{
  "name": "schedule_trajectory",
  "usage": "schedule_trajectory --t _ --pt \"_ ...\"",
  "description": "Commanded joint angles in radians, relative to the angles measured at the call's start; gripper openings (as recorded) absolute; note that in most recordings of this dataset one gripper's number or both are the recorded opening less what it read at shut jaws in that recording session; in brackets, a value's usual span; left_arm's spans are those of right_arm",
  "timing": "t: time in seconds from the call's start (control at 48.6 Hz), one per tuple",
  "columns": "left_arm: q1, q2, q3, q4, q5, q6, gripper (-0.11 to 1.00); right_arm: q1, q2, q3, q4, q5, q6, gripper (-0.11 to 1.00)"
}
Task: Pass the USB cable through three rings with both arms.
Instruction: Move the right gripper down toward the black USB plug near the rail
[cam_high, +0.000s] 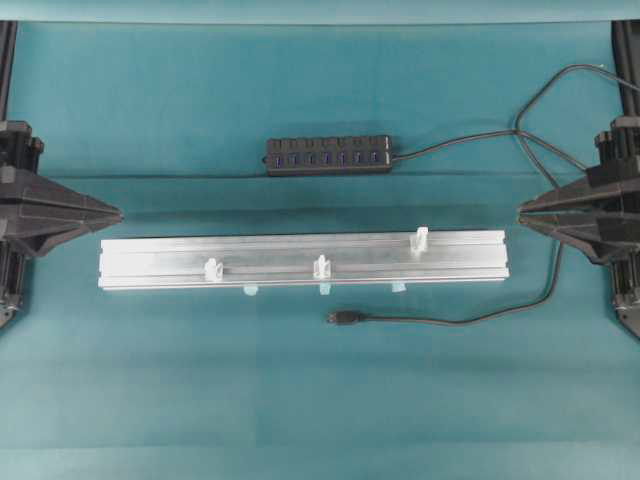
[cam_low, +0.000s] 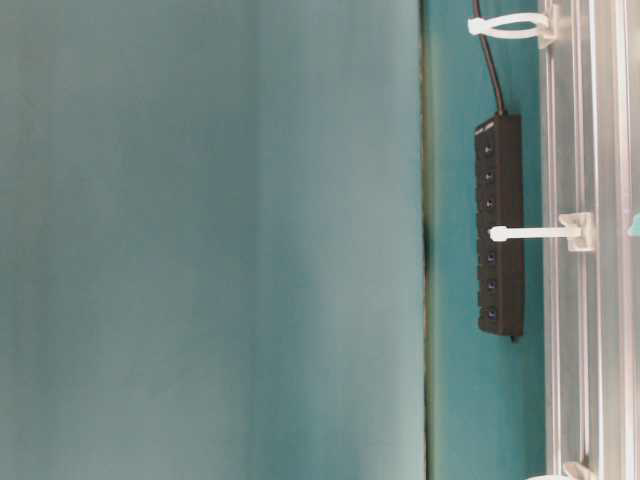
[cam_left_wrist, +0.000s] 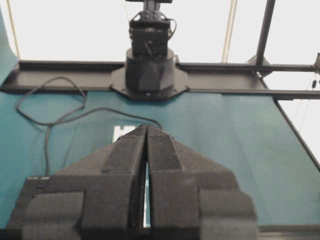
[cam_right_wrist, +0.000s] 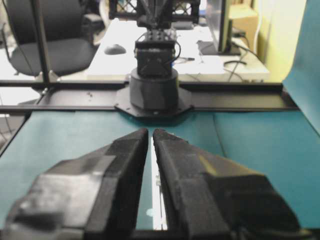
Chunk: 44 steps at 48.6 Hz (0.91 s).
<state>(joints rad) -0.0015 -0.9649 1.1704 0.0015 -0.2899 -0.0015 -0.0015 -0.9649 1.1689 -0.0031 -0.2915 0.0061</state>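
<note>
Counting what's on the teal cloth (cam_high: 300, 400): 1 alu rail (cam_high: 305, 262), 3 white rings on it, 1 USB cable (cam_high: 470, 318), 1 black multi-port hub (cam_high: 328, 155) w/ blue sockets, 3 pale blue tabs (cam_high: 325, 289) poking out along the rail's near edge, and my 2 grippers.

Rings, overhead view: left ring (cam_high: 213, 269) and middle ring (cam_high: 321, 267) sit in the rail's near groove; right ring (cam_high: 421, 240) sits in a groove farther back, nearer the hub. All 3 stand upright; nothing passes thru any of them. Table-level view shows them as thin white loops sticking out from the rail on small base clips.

USB cable: thin, black, ends in a small black rectangular plug (cam_high: 345, 317). Plug lies flat on the cloth just in front of the rail, roughly betw. middle and right rings, pointing left. Cable runs right from it, curves up past my right gripper (cam_high: 523, 212) and loops toward the hub's lead at the back right. Not touching rail or rings.

My left gripper (cam_high: 117, 213) hangs off the rail's left end, tips pressed together, holding nothing. Right gripper sits off the rail's right end, fingers nearly together w/ only a thin slit betw. them, also holding nothing. Both point inward toward the rail, clear of the cable.
</note>
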Motion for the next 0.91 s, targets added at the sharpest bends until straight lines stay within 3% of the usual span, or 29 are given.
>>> schedule_trajectory --t 0.0,0.165,0.288,0.535,0.885 --pt "0.011 0.029 -0.02 0.012 0.023 -0.003 0.02 -0.003 0.021 -0.003 0.008 0.002 0.006 0.0" --pt "0.002 0.051 -0.055 0.014 0.052 0.011 0.02 -0.002 0.083 -0.04 0.072 0.13 0.078 -0.09" --pt "-0.003 0.057 -0.067 0.014 0.074 0.003 0.02 -0.002 0.144 -0.089 0.072 0.218 0.121 -0.1" --pt "-0.018 0.063 -0.087 0.014 0.161 -0.005 0.02 0.012 0.281 -0.23 0.072 0.436 0.133 -0.11" --pt "-0.017 0.066 -0.117 0.014 0.307 -0.003 0.02 0.037 0.503 -0.41 0.072 0.73 0.201 -0.11"
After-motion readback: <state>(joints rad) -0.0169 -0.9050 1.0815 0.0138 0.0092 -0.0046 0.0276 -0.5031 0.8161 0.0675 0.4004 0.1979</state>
